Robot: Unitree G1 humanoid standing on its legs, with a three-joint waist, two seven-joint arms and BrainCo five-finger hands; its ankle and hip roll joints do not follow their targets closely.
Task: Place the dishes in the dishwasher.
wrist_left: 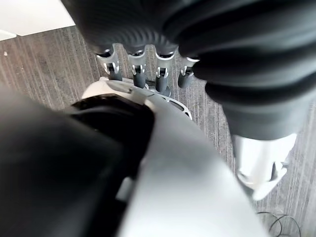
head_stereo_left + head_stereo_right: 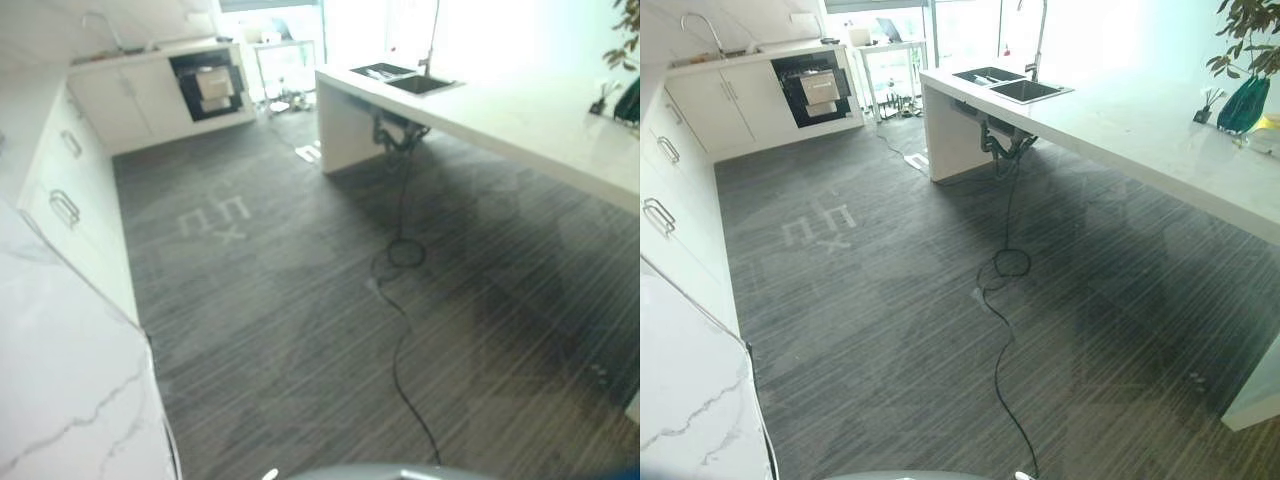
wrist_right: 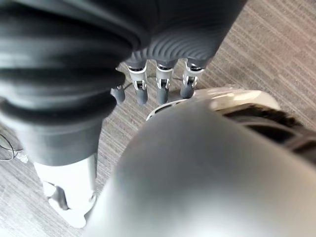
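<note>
The dishwasher is a dark opening in the white cabinets at the far back left, with a pale tan sheet over part of it. On the white island to the right is a double sink with a tall tap; what lies in it is too small to tell. My left hand hangs down over the striped grey floor, its fingers relaxed and holding nothing. My right hand hangs the same way on the other side, fingers straight and empty.
A marbled white counter runs along the left, with handled drawers below it. The long island top bounds the right and carries a green vase. Pale tape marks lie on the floor.
</note>
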